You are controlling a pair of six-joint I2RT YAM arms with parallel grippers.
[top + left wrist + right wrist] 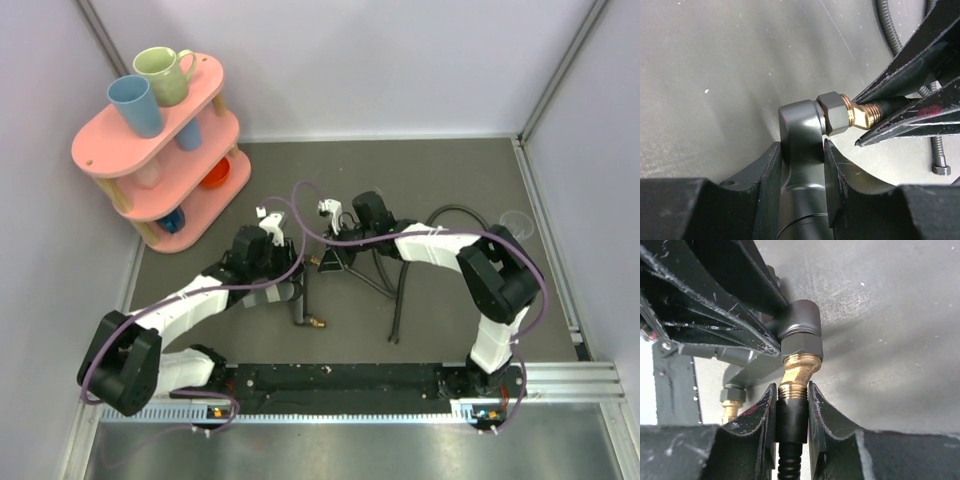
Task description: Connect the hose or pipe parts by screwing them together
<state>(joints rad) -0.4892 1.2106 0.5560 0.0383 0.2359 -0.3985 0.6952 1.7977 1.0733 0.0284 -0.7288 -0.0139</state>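
Observation:
The forked fitting (pixel 300 300) is dark grey with brass ends and is held above the mat mid-table. My left gripper (pixel 801 165) is shut on its grey stem (pixel 800 130). One brass threaded end (pixel 797 371) points at the hose's black end nut (pixel 792 420), which sits on the brass thread. My right gripper (pixel 792 390) is shut on that nut. The fitting's second brass end (pixel 730 407) hangs free toward the front. The long grey hose (pixel 400 300) trails right across the mat, and its far end nut (pixel 941 169) lies on the mat. In the top view the left gripper (pixel 297 262) and the right gripper (pixel 335 258) meet nose to nose.
A pink three-tier rack (pixel 95 150) with mugs stands at the back left. A small clear dish (pixel 518 222) lies at the right edge. Metal frame rails (pixel 560 380) border the mat at the front and right. Purple cables loop over both arms.

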